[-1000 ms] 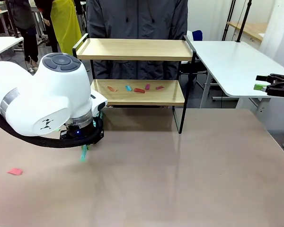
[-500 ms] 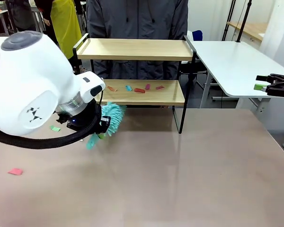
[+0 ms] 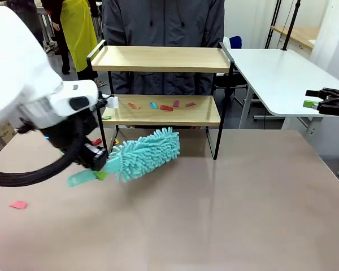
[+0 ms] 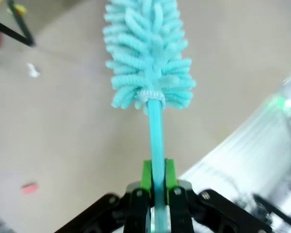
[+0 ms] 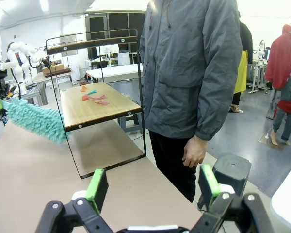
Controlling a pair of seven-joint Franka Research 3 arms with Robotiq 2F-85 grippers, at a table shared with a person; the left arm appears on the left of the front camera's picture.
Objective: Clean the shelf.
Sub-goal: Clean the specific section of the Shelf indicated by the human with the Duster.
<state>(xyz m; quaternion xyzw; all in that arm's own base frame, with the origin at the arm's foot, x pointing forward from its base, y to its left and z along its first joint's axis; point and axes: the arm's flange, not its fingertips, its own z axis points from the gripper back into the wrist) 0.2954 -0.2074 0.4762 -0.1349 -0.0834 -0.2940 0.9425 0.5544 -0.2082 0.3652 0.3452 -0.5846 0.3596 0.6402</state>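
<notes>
Currently left gripper (image 4: 155, 175) is clamped on the thin handle of the teal duster (image 3: 147, 152), shelf (image 3: 164, 117) just ahead, right gripper (image 5: 153, 187) wide open, empty; handle may twist if the head snags the frame.

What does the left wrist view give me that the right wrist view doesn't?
Left wrist view: a close-up of the left tool shut on the duster by its handle, plus a red scrap on the table. Right wrist view: the shelf with coloured scraps on its lower board, the person's hand, and the open right tool. Both: the duster's teal head.
</notes>
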